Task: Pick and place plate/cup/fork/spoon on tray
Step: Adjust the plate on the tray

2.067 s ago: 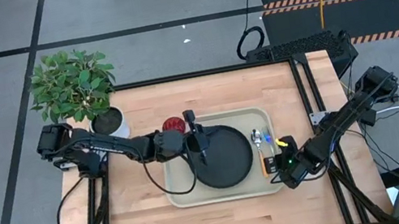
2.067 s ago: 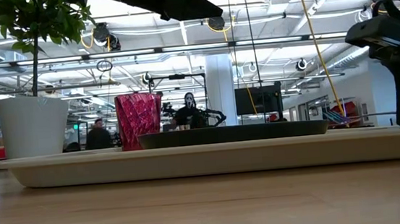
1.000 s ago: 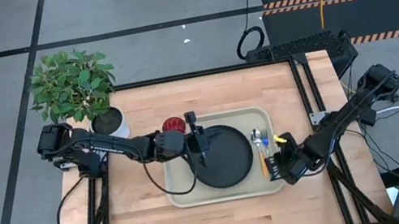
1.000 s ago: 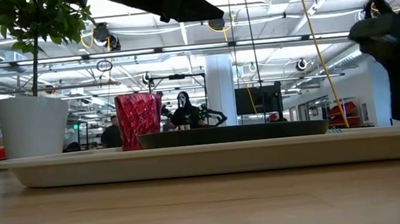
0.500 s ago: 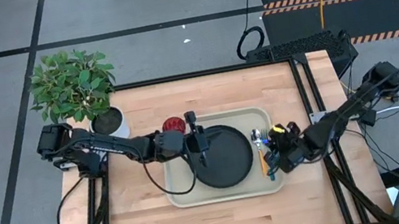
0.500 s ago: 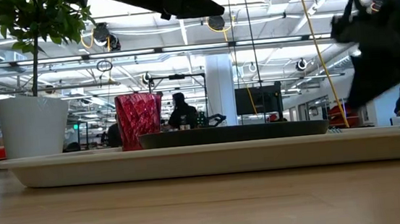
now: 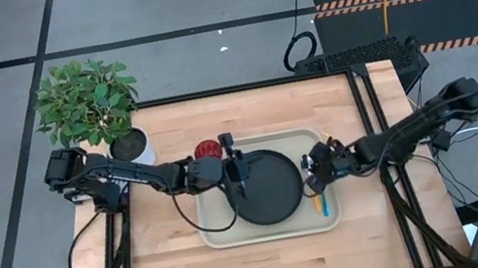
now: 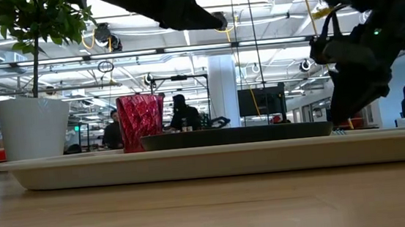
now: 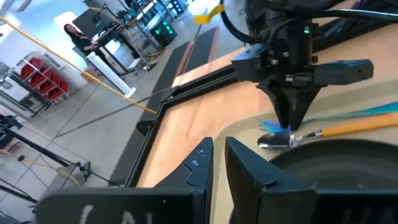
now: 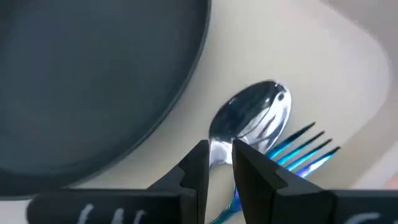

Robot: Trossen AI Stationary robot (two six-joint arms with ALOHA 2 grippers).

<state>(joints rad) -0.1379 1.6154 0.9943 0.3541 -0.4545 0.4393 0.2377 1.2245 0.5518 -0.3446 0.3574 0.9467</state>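
The beige tray (image 7: 266, 232) holds the black plate (image 7: 274, 192), with the orange-handled spoon (image 10: 252, 118) and the teal fork (image 10: 305, 149) lying side by side on its right part. The dark red cup (image 7: 208, 149) stands on the tray at its far left corner. My right gripper (image 7: 310, 179) points down at the spoon's bowl end, fingers closed to a narrow gap. My left gripper (image 7: 238, 175) hovers shut and empty above the plate's left edge. My right gripper has the spoon's neck (image 10: 221, 150), just behind the bowl, in the narrow gap between its two fingertips. The fingers come from above, pointing down, and lie across the spoon. The spoon lies flat on the tray, its orange handle (image 9: 339, 129) toward the near edge.
A white pot with a green plant (image 7: 128, 146) stands at the table's far left corner, near the cup. Bare wooden table lies along the near edge and left of the tray. People show far off in the room behind.
My right gripper has gone from beside the tray's near right corner toward the far edge and the left, coming down over the spoon's bowl end. The spoon, plate and cup lie where they were, but the fork, raised in my right gripper before, now lies on the tray.
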